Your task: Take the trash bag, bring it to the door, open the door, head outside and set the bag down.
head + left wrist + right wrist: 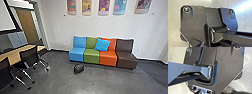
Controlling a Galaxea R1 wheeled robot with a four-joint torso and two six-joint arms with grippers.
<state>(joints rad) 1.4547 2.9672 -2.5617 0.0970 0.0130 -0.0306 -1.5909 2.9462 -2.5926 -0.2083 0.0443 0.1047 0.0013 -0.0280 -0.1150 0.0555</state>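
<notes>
Well, trash bag (79, 68): dark, on the grey floor (100, 80) ahead of you, apart from the couch (108, 59) and before its blue and green seats.
Left gripper (202, 44): you had no telling how far its jaws stood apart — or what they held.
Right gripper (199, 91): equally unclear to you.
Blue cushion (102, 44): leaned against the backrests.
Table (15, 54): on your left, beside black chairs (29, 56).
</notes>
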